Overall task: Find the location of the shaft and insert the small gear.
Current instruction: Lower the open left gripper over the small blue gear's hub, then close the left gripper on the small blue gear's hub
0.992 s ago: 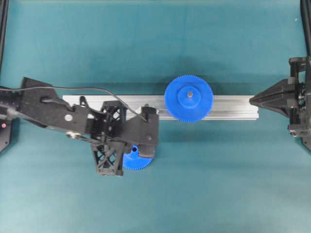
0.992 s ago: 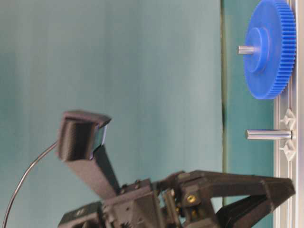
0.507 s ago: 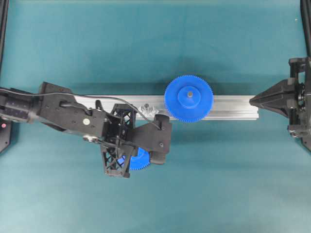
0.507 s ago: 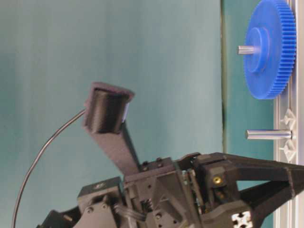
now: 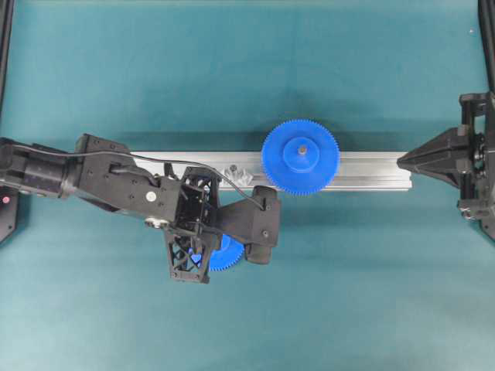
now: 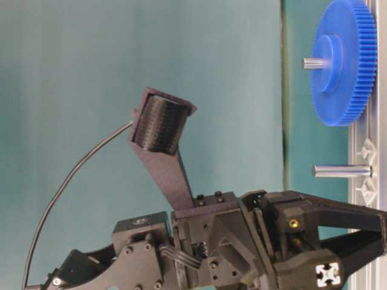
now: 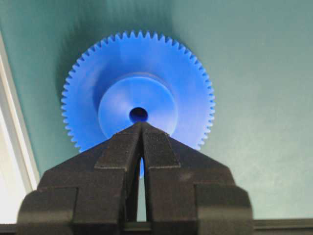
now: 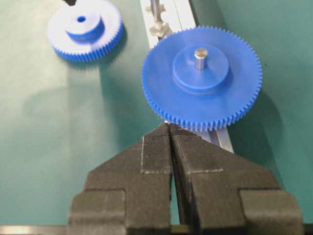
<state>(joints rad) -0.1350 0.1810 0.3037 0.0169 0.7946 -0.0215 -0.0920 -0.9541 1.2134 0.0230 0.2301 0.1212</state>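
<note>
Just below the long ribbed aluminium beam (image 5: 348,171), my left gripper (image 7: 141,128) hangs closed and empty over the small blue plastic gear (image 7: 138,108).
I see open teal mat (image 5: 363,286) around it; the thin grey metal shaft (image 6: 341,171) stands free on the beam beside the wide blue gear (image 5: 300,157); my right gripper (image 8: 170,129) is closed too.

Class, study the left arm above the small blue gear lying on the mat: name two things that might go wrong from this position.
1. The left gripper has its jaws shut over the small gear; if they stay shut while descending, they would likely push the gear rather than grasp it.
2. The free shaft stands close beside the large gear, so the small gear may catch its teeth during insertion.
</note>
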